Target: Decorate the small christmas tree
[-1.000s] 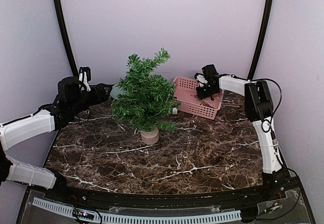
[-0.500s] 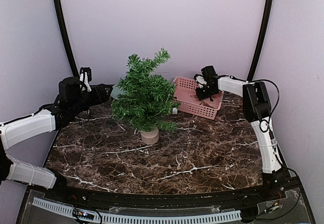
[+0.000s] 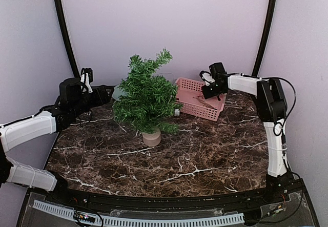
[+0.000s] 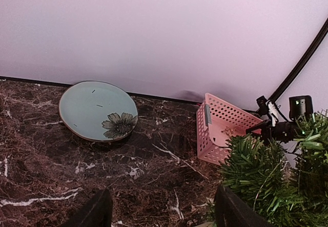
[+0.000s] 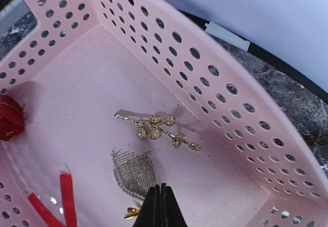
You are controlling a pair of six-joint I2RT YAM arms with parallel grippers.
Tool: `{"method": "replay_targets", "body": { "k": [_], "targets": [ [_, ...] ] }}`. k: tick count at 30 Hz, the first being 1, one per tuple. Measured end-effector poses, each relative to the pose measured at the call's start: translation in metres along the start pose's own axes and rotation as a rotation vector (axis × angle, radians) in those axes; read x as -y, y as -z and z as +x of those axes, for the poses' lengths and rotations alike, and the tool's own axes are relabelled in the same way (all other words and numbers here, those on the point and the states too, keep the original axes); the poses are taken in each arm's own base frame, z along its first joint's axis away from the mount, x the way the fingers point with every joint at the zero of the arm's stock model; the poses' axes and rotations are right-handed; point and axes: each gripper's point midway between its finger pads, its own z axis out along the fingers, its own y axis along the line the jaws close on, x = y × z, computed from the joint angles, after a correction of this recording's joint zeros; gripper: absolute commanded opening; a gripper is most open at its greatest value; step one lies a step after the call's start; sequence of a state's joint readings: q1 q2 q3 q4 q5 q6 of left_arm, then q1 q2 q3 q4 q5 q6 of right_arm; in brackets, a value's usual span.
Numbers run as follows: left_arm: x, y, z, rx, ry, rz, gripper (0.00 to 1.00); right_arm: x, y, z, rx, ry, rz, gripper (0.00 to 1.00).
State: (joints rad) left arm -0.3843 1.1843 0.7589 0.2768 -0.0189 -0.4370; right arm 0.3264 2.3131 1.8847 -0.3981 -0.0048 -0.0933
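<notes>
The small christmas tree [image 3: 146, 96] stands on its tan base in the middle of the marble table; its left-hand branches show in the left wrist view [image 4: 266, 170]. The pink basket [image 3: 185, 85] sits behind it to the right. My right gripper [image 3: 209, 91] hovers over the basket, shut [image 5: 160, 188], with a grey mesh leaf [image 5: 134, 173] and its gold end right at the fingertips. A gold berry sprig [image 5: 156, 127] lies on the basket floor. My left gripper [image 3: 105, 94] is open and empty [image 4: 164, 218], left of the tree.
A pale green plate with a flower print [image 4: 97, 109] lies at the back left. The basket [image 5: 220, 73] also holds a red ornament [image 5: 9, 118] and red ribbon strips [image 5: 66, 196]. Black frame bars stand at both back corners.
My right gripper has lifted and shifted slightly right over the basket. The left arm and the tree have not moved.
</notes>
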Motion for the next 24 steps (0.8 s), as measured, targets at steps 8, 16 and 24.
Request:
{"method": "replay_targets", "body": {
  "k": [8,16,24],
  "targets": [
    [0.004,0.005,-0.007,0.019,-0.011,0.012,0.7,0.002,0.05,-0.046,0.152,-0.02,-0.028,0.35],
    [0.005,0.007,-0.009,0.027,-0.014,0.016,0.7,0.005,0.02,-0.044,0.142,-0.134,-0.101,0.5],
    [0.005,0.007,-0.01,0.031,-0.014,0.018,0.7,-0.016,-0.015,-0.035,0.099,-0.157,-0.076,0.53]
  ]
}}
